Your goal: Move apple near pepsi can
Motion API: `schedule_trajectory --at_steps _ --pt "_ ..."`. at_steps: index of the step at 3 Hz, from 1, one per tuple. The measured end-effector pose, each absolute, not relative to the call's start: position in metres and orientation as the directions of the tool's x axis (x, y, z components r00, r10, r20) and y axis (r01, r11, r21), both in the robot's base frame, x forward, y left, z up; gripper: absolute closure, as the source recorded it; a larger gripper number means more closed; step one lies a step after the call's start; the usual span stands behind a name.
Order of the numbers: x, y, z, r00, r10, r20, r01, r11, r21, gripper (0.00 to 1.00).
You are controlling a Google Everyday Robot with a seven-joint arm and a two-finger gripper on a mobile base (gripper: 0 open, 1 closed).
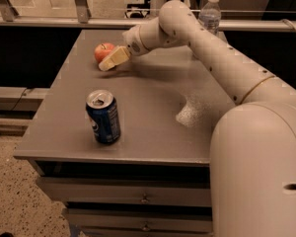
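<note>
Gripper (110, 62): low over the far left part of the table (153, 90), angled down and leftward, its tan tip just in front of the apple (103, 50). Spread or pinched, cannot tell; contact with the apple also cannot be told (the tip overlaps the fruit's lower right edge from this view).

Apple: red-orange, resting on the tabletop near the far left edge.

Arm (214, 51): white, reaching in from the right foreground across the table.

Pepsi can (103, 116): blue, upright, silver top, near the front left edge, well apart from the apple.

Water bottle (209, 15): clear, white cap, at the far edge behind the arm.

Drawers (138, 196) under the tabletop.
</note>
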State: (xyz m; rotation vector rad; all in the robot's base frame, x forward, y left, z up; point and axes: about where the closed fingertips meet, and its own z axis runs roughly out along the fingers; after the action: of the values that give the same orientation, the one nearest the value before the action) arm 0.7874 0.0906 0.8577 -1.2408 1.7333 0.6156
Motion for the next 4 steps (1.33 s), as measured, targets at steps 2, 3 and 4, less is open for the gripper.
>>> schedule_trajectory --at_steps 2,3,4 --pt "0.761 0.083 0.880 -0.118 -0.446 -0.887 -0.929 0.366 -0.061 0.49" --pt "0.735 0.060 0.889 -0.126 -0.427 -0.896 -0.919 0.390 -0.056 0.80" --pt "0.723 0.024 0.905 -0.124 -0.426 -0.896 -0.895 0.439 -0.085 1.00"
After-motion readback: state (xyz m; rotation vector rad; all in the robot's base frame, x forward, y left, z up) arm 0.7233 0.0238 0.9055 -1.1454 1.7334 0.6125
